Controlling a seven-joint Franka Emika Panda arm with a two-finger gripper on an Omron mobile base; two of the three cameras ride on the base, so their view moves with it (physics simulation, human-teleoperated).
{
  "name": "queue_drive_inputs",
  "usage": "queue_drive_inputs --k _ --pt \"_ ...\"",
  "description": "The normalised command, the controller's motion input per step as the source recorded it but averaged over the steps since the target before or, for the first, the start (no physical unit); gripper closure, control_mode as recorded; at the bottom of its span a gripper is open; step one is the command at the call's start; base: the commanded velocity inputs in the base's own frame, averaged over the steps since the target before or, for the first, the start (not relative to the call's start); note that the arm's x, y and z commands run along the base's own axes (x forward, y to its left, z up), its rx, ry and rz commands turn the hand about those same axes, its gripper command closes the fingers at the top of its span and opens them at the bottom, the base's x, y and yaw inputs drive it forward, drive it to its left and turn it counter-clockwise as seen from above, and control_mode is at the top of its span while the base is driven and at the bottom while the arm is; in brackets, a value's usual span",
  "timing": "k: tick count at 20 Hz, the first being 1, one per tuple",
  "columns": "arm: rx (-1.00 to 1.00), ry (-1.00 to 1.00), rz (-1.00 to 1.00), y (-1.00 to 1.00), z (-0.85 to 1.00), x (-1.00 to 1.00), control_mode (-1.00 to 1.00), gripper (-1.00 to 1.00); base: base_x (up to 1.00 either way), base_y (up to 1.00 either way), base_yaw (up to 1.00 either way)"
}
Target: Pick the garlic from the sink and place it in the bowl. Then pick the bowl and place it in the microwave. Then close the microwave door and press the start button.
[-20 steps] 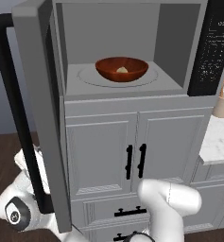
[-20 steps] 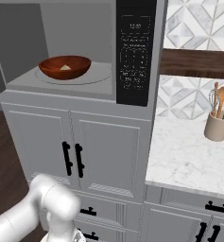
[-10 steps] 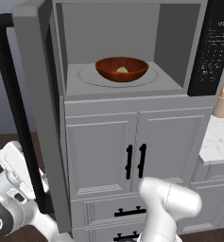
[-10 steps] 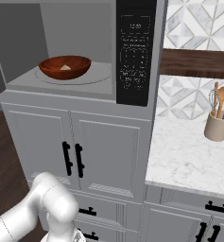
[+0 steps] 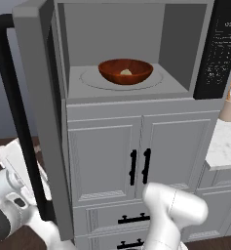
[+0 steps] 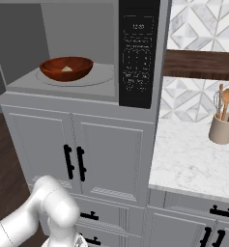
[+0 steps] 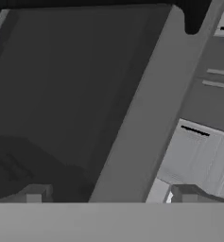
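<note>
Grey cabinets (image 5: 136, 161) below the microwave (image 5: 131, 49), marble counter (image 6: 193, 154) to its right. Microwave door (image 5: 39, 122) stands swung open at left. Bowl (image 5: 125, 71) sits on the turntable (image 5: 92, 78) inside, garlic (image 5: 126, 72) in it. Gripper (image 7: 108, 194) low by the door's outer face, jaws wide apart, holding nothing. Utensil crock (image 6: 222, 128) on counter.

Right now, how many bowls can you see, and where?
1. The bowl sits on the white turntable inside the open microwave, with the garlic in it. Any others could be hidden behind cabinet doors.
</note>
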Motion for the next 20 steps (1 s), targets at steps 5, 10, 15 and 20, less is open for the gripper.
queue_drive_inputs --k 5,10,15,20 --pt "0.11 -0.11 0.12 -0.66 0.15 -0.13 -1.00 -1.00 0.00 0.00 0.00" --pt "0.15 -0.03 0.21 -0.83 0.00 -0.01 -1.00 -1.00 0.00 0.00 0.00" --pt "0.21 0.00 0.35 -0.85 0.00 0.00 -1.00 -1.00 0.00 0.00 0.00" --pt "0.29 0.00 0.46 -0.77 0.00 0.24 -1.00 -1.00 0.00 0.00 0.00"
